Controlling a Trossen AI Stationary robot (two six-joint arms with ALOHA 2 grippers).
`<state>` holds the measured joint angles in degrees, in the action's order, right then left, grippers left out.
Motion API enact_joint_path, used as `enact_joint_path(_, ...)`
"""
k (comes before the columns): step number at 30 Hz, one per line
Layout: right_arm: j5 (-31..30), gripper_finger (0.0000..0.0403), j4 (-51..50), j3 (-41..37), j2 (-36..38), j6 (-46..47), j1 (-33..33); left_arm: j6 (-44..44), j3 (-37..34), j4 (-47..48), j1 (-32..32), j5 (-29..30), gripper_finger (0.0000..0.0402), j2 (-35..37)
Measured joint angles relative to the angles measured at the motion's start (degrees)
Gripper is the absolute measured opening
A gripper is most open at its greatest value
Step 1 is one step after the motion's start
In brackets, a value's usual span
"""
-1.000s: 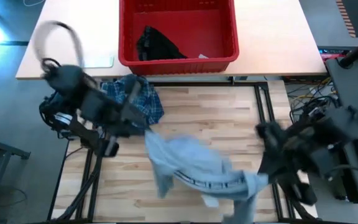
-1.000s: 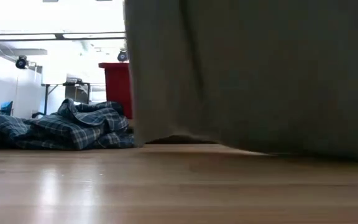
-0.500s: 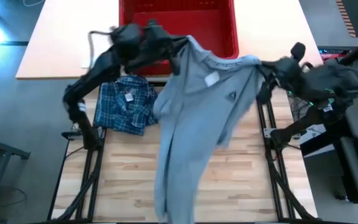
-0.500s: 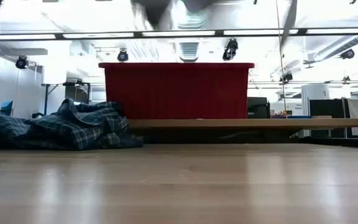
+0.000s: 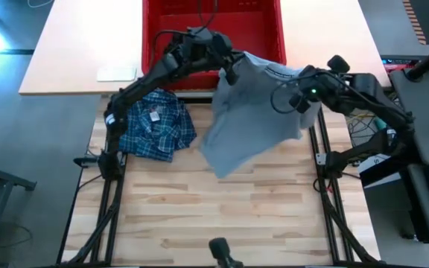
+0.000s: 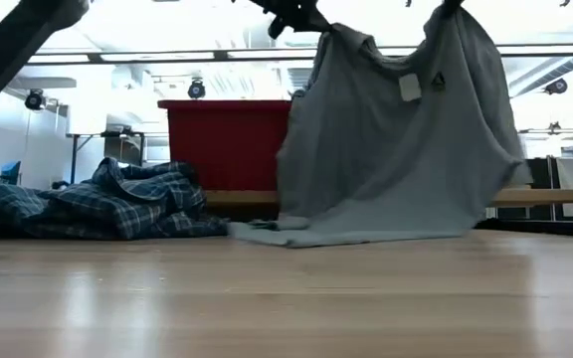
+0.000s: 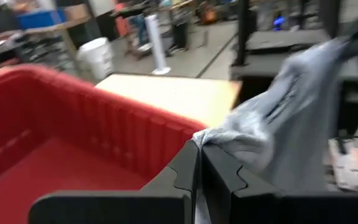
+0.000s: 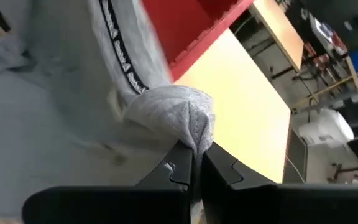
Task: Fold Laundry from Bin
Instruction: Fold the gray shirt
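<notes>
A light grey T-shirt [image 5: 252, 112] hangs between my two grippers just before the red bin [image 5: 263, 30]. My left gripper [image 5: 233, 68] is shut on its top edge on the left, and my right gripper [image 5: 298, 78] on its top edge on the right. In the low view the T-shirt [image 6: 396, 139] sags between the two holds, and its lower hem [image 6: 296, 235] lies on the table. A blue-and-white plaid shirt [image 5: 155, 126] lies crumpled on the table's far left. My left gripper pinches a bunched bit of the T-shirt's top edge [image 7: 219, 140] between its two fingers, which point about level toward the bin. The cloth hangs below the hold, with the hem on the table. My right gripper pinches a rounded fold of the top edge [image 8: 182, 112] beside the printed neck band [image 8: 120, 53]. Several layers are gathered in the fold. The cloth hangs below it.
The bin [image 6: 227, 144] stands on a lighter tabletop [image 5: 80, 52] beyond the wooden one. The plaid shirt [image 6: 107, 204] lies left of the hanging T-shirt. Bare wood [image 5: 222, 216] stretches from the T-shirt to the near edge.
Both grippers have swung from the table's near half toward its far edge, carrying the T-shirt with them. The T-shirt, which hung close to the near edge, flew out spread and clear of the table. It now hangs by the bin, hem on the wood.
</notes>
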<state>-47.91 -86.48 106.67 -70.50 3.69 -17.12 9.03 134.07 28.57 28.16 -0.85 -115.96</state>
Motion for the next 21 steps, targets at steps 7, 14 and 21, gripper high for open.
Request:
enact_joint_path(7,16.5,0.0009,5.6,-1.5,0.9,1.4,3.6,-0.5,0.8,2.1,-2.6,-13.6,0.0000,5.2)
enact_joint_path(14,32.6,0.0009,12.5,6.7,1.6,-0.3,16.2,-1.6,0.9,3.4,-10.4,-33.3,0.0000,12.0)
enact_joint_path(21,58.9,0.0009,27.2,17.8,1.9,-3.9,25.6,-7.9,0.9,-7.2,-21.5,-36.4,0.0000,16.3)
